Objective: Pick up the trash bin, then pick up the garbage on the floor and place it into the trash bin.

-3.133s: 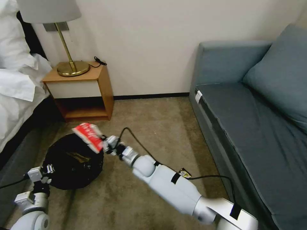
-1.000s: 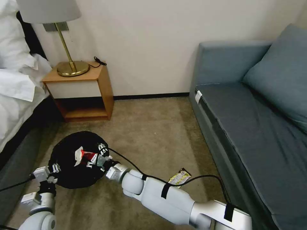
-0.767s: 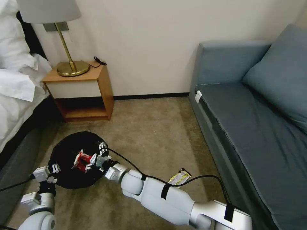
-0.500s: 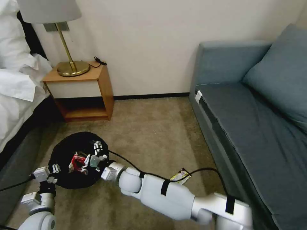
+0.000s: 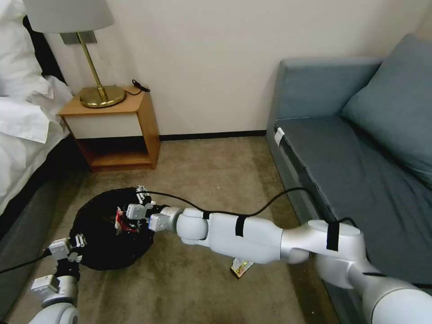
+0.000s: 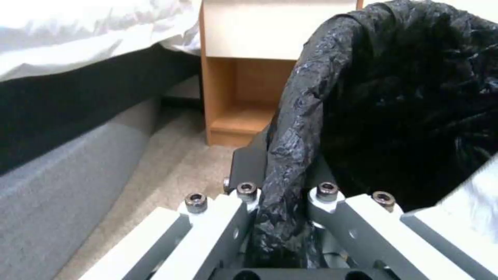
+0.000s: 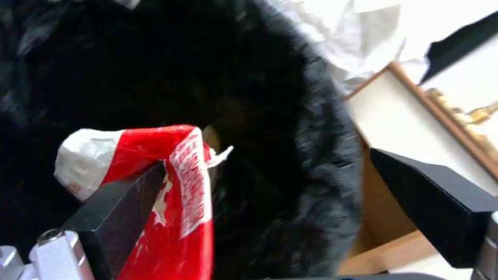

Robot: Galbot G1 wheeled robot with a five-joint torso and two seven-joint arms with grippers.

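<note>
We are seeing the bin [image 5: 108,234] held up over the carpet [image 5: 216,180] near the nightstand [image 5: 117,130], its black bag [image 6: 394,101] lining the mouth and draping over the rim. Our left gripper [image 5: 67,247] is sitting at the near edge of the bin, and in the left wrist view its fingers [image 6: 228,217] are clamping a fold of the bag at the rim. Our right arm is reaching across from the sofa [image 5: 360,157] side, and the right gripper [image 5: 135,211] is hanging over the bin's mouth at its far right edge. In the right wrist view its jaws are standing wide apart, and the red wrapper [image 7: 176,186] is lying against one finger [image 7: 119,217], draped over it and not pinched, above the dark inside of the bag. From the head view the wrapper is showing as a red patch just beside the gripper, inside the rim. A gold wrapper [image 5: 240,267] is lying on the carpet under the right forearm, well apart from the bin
</note>
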